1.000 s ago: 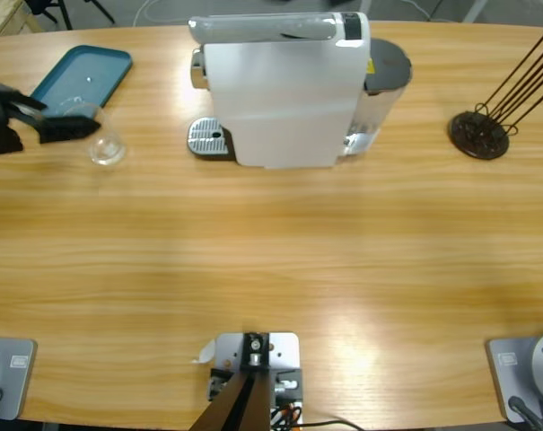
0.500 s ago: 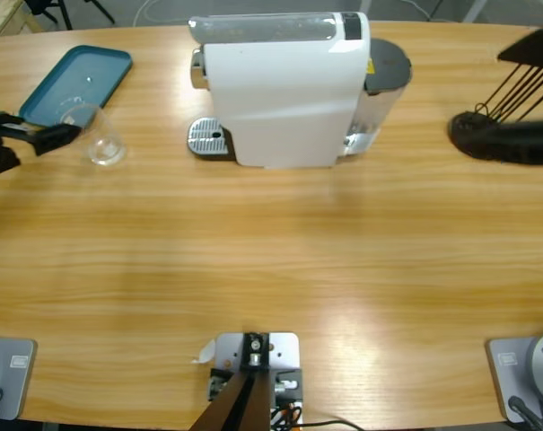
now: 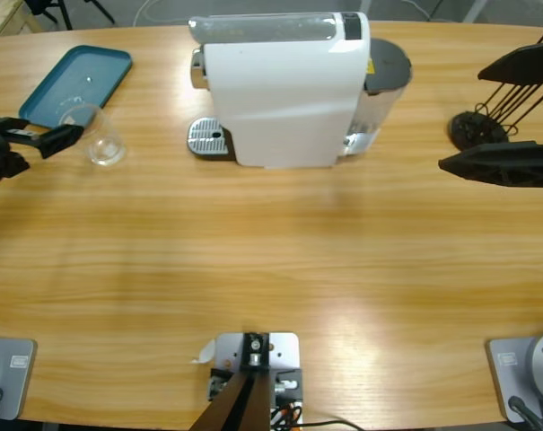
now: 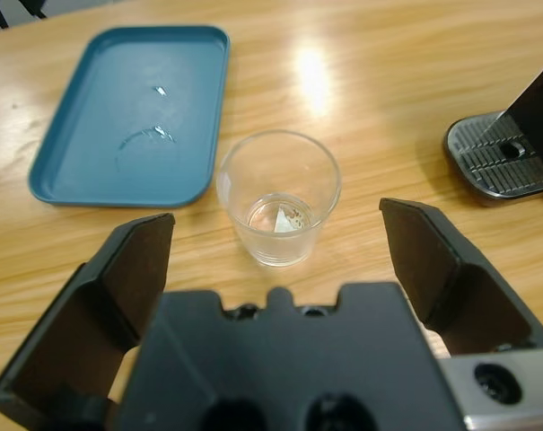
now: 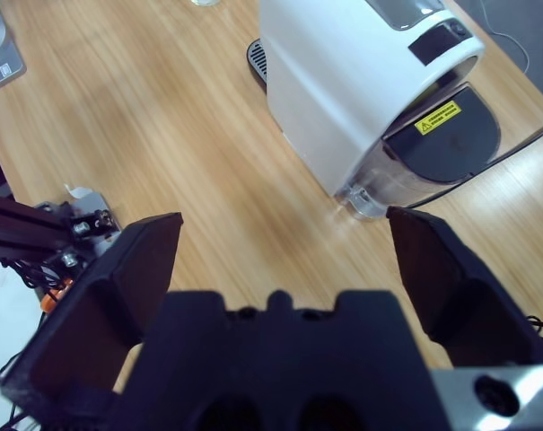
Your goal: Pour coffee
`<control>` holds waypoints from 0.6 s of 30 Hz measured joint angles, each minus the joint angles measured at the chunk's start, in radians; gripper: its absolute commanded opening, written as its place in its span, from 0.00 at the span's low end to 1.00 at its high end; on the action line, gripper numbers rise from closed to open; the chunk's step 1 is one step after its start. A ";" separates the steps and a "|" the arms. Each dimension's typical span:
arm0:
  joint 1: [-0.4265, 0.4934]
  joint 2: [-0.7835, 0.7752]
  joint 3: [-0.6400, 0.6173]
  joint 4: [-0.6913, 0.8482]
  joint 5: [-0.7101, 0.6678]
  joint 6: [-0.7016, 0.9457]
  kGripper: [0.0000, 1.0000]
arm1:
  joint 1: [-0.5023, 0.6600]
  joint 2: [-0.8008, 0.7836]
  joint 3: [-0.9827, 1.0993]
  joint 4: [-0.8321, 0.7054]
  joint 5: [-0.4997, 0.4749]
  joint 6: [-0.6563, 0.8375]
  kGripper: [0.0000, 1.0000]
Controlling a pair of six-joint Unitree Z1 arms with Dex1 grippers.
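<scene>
Barely begun, I judge — the empty glass (image 4: pixel 278 197) stands ungripped at ten o'clock on the tabletop (image 3: pixel 271 260), the left claw (image 4: pixel 278 260) gaping just short of it, the right claw (image 5: pixel 284 256) open well right of the machine (image 5: pixel 365 85).

Lab: rig-mounted wooden table (image 3: pixel 271 260)

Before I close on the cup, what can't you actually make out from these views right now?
- Coffee machine spout: high view, hidden under the machine's own white body; only the drip tray shows.
- Glass cup: something pale sits at its bottom in the left wrist view, too small to identify.
- Right gripper: high view, cut off by the right edge.
- Left gripper: high view, partly cut off by the left edge.
</scene>
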 measured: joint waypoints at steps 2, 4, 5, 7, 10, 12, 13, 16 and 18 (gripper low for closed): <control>0.000 0.061 0.014 -0.061 0.000 0.000 0.99 | 0.000 0.000 0.009 -0.006 0.003 0.002 1.00; 0.000 0.116 0.021 -0.114 0.000 0.000 0.99 | 0.000 0.000 0.020 -0.010 0.003 0.004 1.00; 0.000 0.146 0.021 -0.143 0.000 0.000 0.99 | 0.000 0.000 0.027 -0.012 0.003 0.005 1.00; 0.001 0.194 0.023 -0.187 0.000 0.000 0.99 | 0.000 0.000 0.037 -0.016 0.003 0.008 1.00; 0.001 0.255 0.024 -0.242 0.000 0.000 0.98 | 0.000 0.000 0.050 -0.030 0.003 0.014 1.00; 0.003 0.291 0.028 -0.284 0.000 0.000 0.97 | 0.000 0.000 0.058 -0.039 0.003 0.016 1.00; 0.005 0.310 0.032 -0.307 0.000 0.000 0.94 | 0.000 0.000 0.062 -0.041 0.003 0.017 1.00; 0.010 0.354 0.044 -0.361 0.003 0.000 0.82 | 0.000 0.000 0.071 -0.044 0.003 0.018 1.00; 0.018 0.376 0.053 -0.384 0.003 0.000 0.81 | 0.000 0.000 0.072 -0.047 0.003 0.018 1.00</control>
